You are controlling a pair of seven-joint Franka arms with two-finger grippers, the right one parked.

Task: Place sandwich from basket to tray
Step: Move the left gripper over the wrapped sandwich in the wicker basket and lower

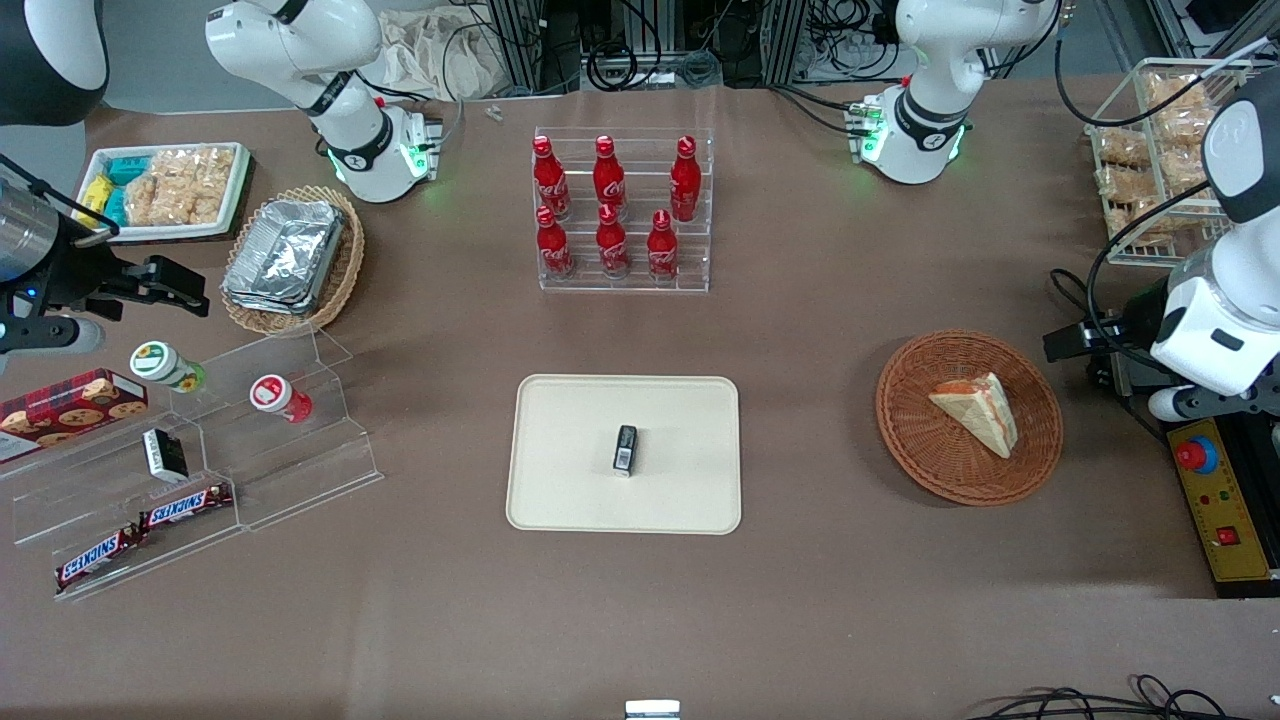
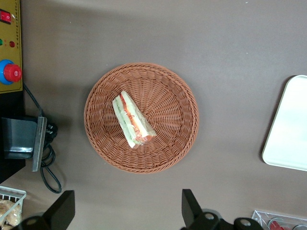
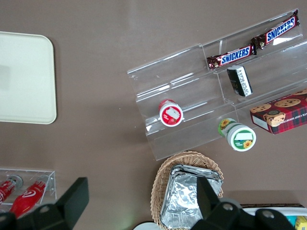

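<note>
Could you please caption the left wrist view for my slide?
Open gripper hovers above the sandwich lying in the basket.

We see a robotics lab dressed as a snack shop: two white arm bases [image 1: 915,125] bolted at the tabletop's [image 1: 800,280] twelve o'clock edge, cable bundles [image 1: 620,55] and aluminium framing past it, a yellow emergency-stop box [image 1: 1222,500] at three o'clock, and cola bottles [image 1: 610,205] displayed on an acrylic riser.

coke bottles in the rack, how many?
6, all in the clear tiered rack: three on the lower step nearer the front camera, three on the step above. None look hidden.
</note>
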